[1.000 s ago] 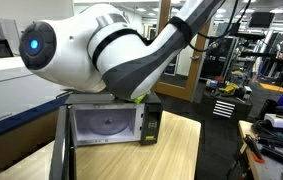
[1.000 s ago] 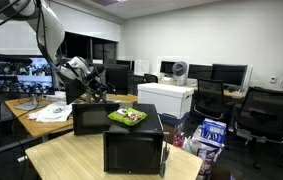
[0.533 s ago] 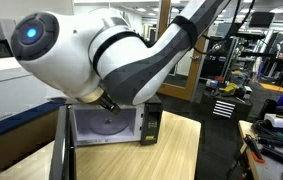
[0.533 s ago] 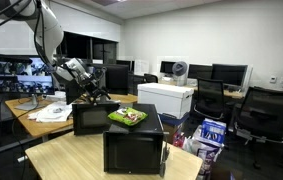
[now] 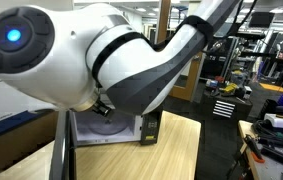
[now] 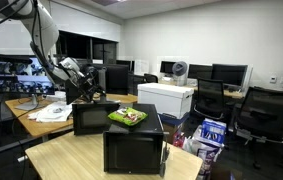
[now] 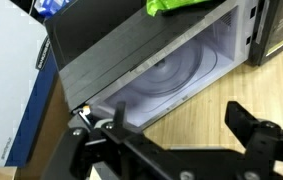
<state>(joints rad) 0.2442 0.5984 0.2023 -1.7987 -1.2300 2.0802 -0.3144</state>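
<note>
Gripper (image 7: pixel 173 125) is seen low in the wrist view, fingers spread wide apart, nothing held between them. It is pointed into the microwave (image 7: pixel 131 50), which stands on the wooden table (image 7: pixel 221 112) with its door (image 6: pixel 89 119) swung fully open, so the cavity is laid bare to an approach from the front. Inside, only the glass turntable (image 7: pixel 176 72) is noted; no dish is seen on it. A green snack bag is parked on the microwave's roof, clear of the opening
</note>
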